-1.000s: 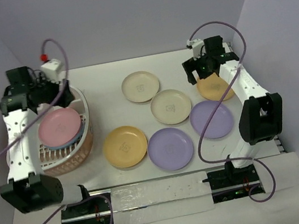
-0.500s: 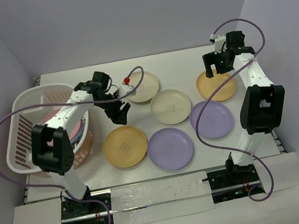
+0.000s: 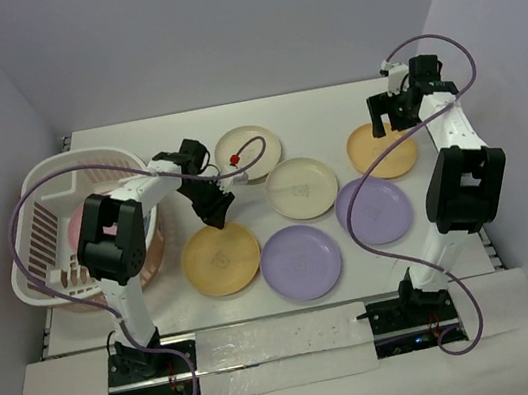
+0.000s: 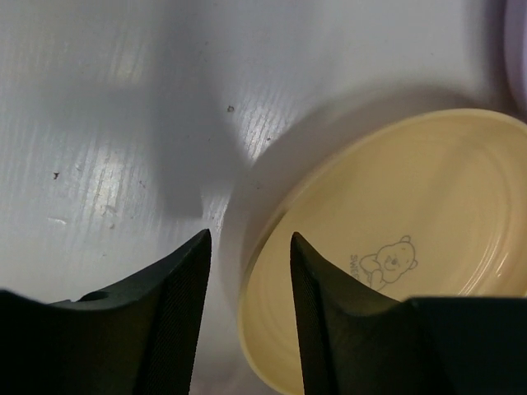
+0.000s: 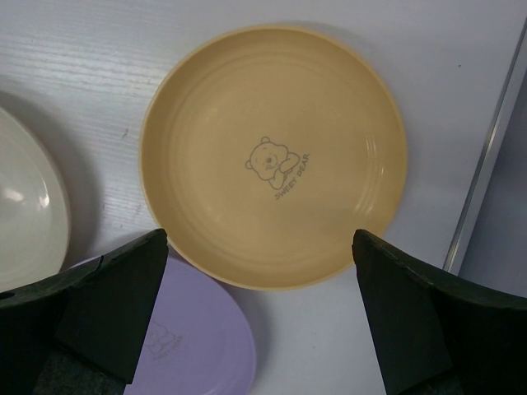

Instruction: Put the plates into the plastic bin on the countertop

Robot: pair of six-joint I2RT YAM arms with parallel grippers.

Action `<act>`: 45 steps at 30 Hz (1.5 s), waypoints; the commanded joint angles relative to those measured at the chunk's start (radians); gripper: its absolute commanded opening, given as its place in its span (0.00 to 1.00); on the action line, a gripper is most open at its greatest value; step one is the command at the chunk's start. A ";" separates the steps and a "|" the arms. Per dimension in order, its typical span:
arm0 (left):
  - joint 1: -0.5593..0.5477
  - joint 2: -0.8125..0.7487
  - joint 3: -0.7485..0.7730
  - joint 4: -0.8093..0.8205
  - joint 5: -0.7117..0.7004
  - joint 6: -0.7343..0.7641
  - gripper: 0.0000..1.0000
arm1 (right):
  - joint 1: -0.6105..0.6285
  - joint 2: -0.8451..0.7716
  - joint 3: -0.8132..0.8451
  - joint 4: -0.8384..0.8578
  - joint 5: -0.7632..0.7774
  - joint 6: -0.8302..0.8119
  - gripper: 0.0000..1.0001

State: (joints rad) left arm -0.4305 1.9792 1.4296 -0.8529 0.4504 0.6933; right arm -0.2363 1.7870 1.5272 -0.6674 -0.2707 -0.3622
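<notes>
Gripper [image 4: 249, 240] narrowly parted, yellow plate [image 4: 403, 222] rim below

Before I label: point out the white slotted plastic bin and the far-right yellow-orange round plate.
white slotted plastic bin [image 3: 44, 234]: top external view, slotted left wall.
yellow-orange round plate [image 5: 272, 164]: right wrist view, bear mark.
</notes>
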 commanded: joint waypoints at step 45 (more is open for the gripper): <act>0.111 -0.360 0.096 -0.104 0.005 -0.019 0.00 | -0.216 0.368 0.097 -0.051 0.061 0.456 0.36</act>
State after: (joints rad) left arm -0.3594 1.7091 1.4408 -0.9108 0.3792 0.6936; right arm -0.4450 2.1141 1.5789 -0.7271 -0.1966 0.0268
